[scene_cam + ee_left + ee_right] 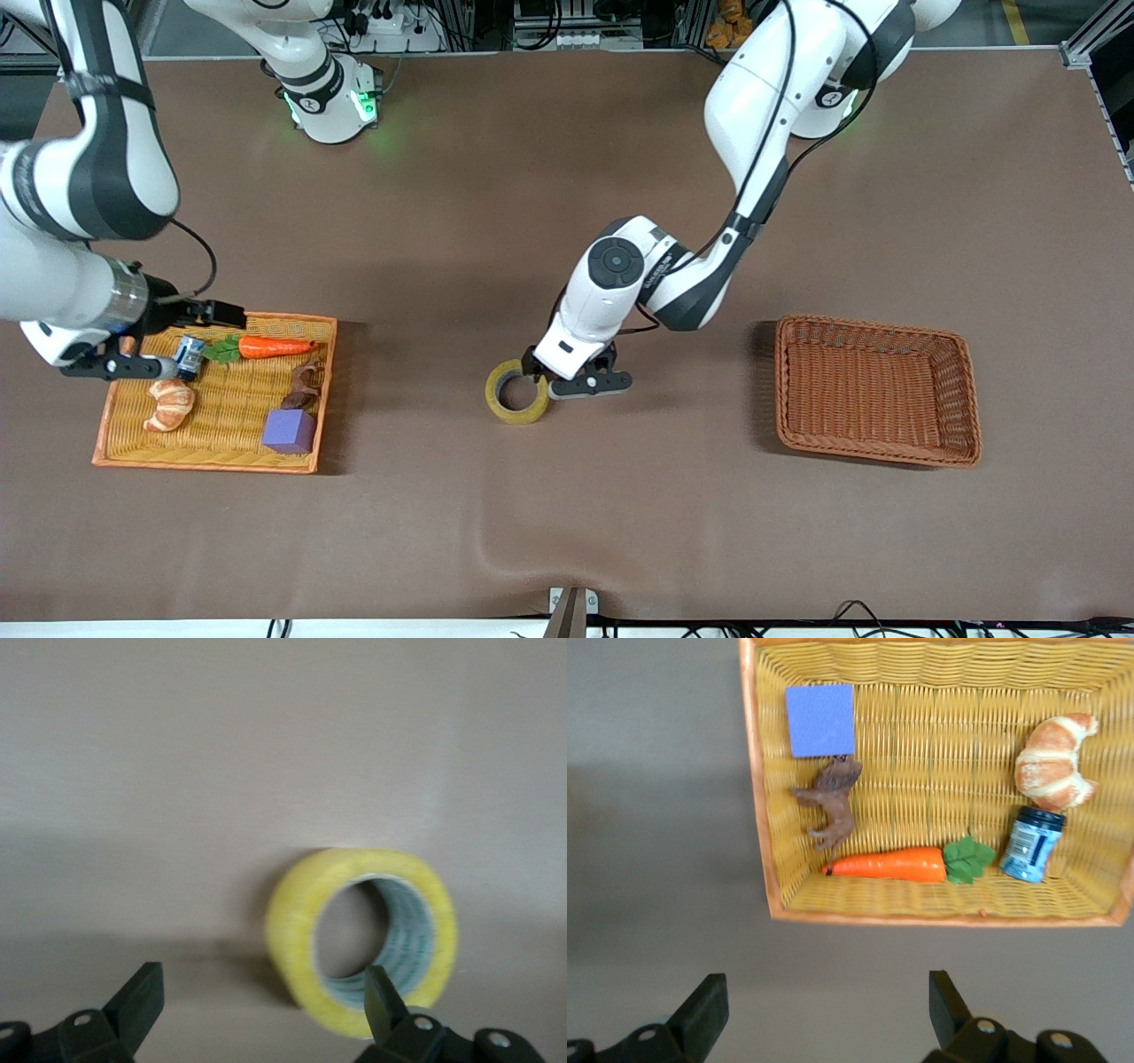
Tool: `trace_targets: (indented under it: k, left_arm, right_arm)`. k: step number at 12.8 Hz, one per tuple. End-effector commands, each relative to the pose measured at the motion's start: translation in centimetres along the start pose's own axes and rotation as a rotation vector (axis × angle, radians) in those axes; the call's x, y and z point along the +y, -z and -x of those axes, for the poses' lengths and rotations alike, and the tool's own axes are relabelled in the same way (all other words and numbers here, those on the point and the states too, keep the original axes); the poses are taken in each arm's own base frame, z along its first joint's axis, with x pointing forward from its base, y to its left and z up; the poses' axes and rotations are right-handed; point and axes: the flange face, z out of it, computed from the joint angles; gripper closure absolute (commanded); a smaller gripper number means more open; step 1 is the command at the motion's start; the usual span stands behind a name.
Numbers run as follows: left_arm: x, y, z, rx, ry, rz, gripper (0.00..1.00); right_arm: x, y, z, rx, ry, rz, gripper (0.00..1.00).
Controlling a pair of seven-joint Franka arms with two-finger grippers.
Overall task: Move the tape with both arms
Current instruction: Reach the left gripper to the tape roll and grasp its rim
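The roll of yellowish translucent packing tape (516,392) lies flat on the brown table mat (549,221) near the middle, between the yellow wicker tray (115,434) at the right arm's end and the empty brown wicker basket (961,390) at the left arm's end. Its hole faces upward, so its axis stands upright. In the left wrist view the grey inner core (409,943) carries small printed marks, too blurred to read.

The left gripper (542,379) is above the roll, fingers spread; one finger (383,997) is above the roll's near rim, the other (137,1003) stands clear of the roll, nothing clamped.

The right gripper (824,1005) moves, released, over the tray's edge. The tray holds a purple block (820,719), brown animal figure (831,803), orange carrot (890,864), croissant (1052,762) and a blue labelled can (1031,844), lettering illegible.
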Motion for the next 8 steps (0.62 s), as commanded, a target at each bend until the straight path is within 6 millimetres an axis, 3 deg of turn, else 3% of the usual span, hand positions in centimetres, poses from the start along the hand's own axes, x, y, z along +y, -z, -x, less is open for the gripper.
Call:
trace_targets:
  k: [1, 2, 4, 5, 6, 7, 8]
  left_arm:
    - [1.1, -1.4, 0.1, 0.034, 0.0, 0.035, 0.01]
    - [1.0, -2.6, 0.9, 0.027, -0.013, 0.023, 0.09]
    - [0.6, -3.0, 0.4, 0.067, -0.055, 0.024, 0.29]
    - [0.7, -3.1, 0.6, 0.068, -0.061, 0.025, 0.42]
    - [0.5, -3.1, 0.4, 0.07, -0.073, 0.021, 0.62]
    - [0.3, -3.5, 0.5, 0.068, -0.091, 0.017, 0.72]
    - [0.1, -4.3, 0.8, 0.064, -0.094, 0.012, 0.71]
  right_arm:
    - [1.2, 4.6, 0.9, 0.002, 0.047, -0.009, 0.0]
    - [1.9, 5.8, 1.0, 0.01, 0.048, -0.011, 0.0]
    - [2.3, 8.1, 1.3, 0.037, 0.057, -0.011, 0.0]
    - [2.4, 9.0, 1.7, 0.029, 0.056, -0.01, 0.0]
    - [2.5, 10.2, 2.4, 0.02, 0.055, -0.007, 0.0]
    - [2.5, 10.9, 3.0, -0.006, 0.056, -0.008, 0.0]
    - [2.6, 11.1, 3.5, -0.026, 0.05, -0.011, 0.0]
